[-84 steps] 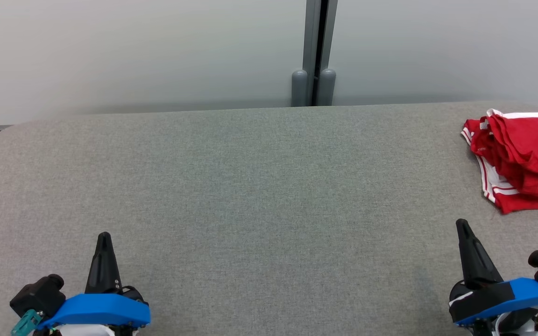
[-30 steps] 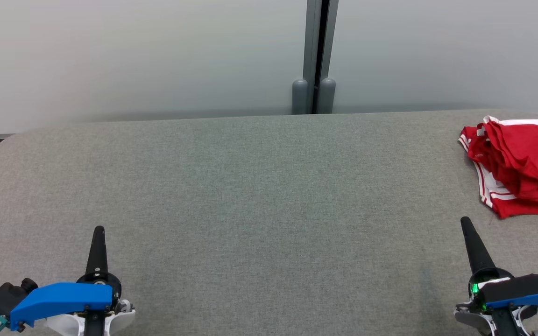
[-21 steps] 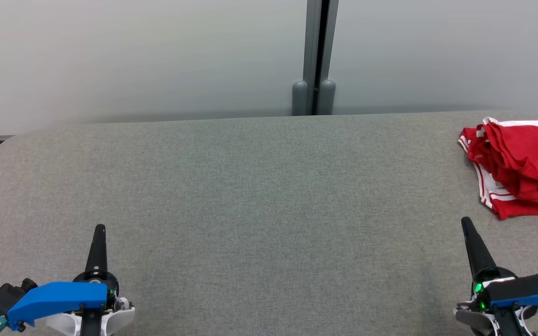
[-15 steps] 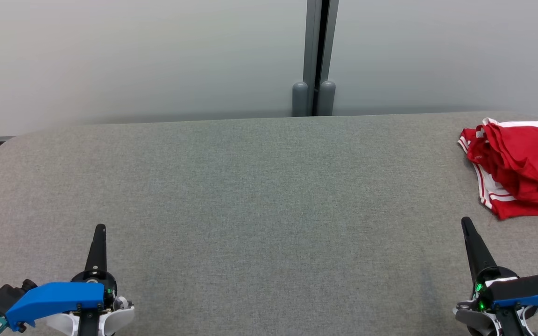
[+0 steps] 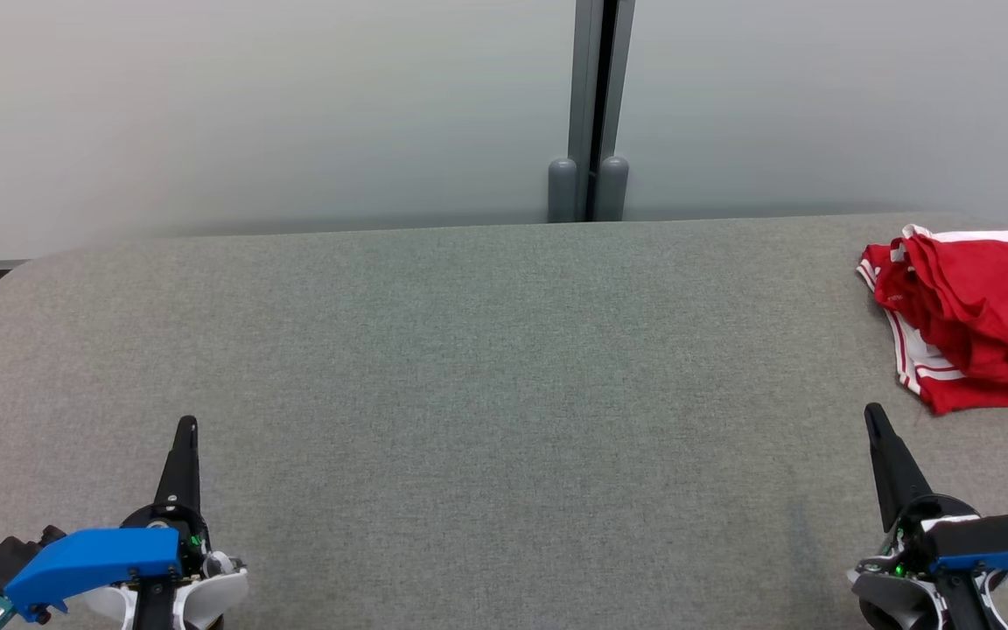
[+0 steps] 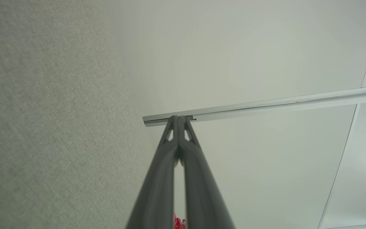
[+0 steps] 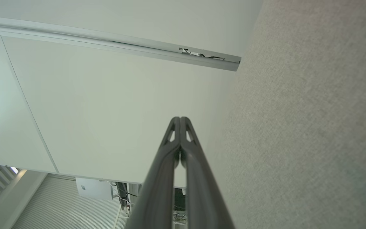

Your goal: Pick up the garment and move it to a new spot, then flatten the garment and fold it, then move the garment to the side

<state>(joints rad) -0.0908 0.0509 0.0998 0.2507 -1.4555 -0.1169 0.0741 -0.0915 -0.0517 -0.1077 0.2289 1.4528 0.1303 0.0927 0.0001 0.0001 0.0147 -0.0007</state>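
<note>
We see the crumpled, white-striped red garment [image 5: 981, 319] at right on the coarse grey fabric tabletop [image 5: 504, 394]; our tapered left gripper [image 5: 187, 426] and right gripper [image 5: 872, 411], lower corners, are pressed together.

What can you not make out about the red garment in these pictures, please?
- Red garment, head view: right part cut off by the picture's edge; crumpled folds hide its shape.
- Left wrist view: red scrap at the bottom edge, too small to identify.
</note>
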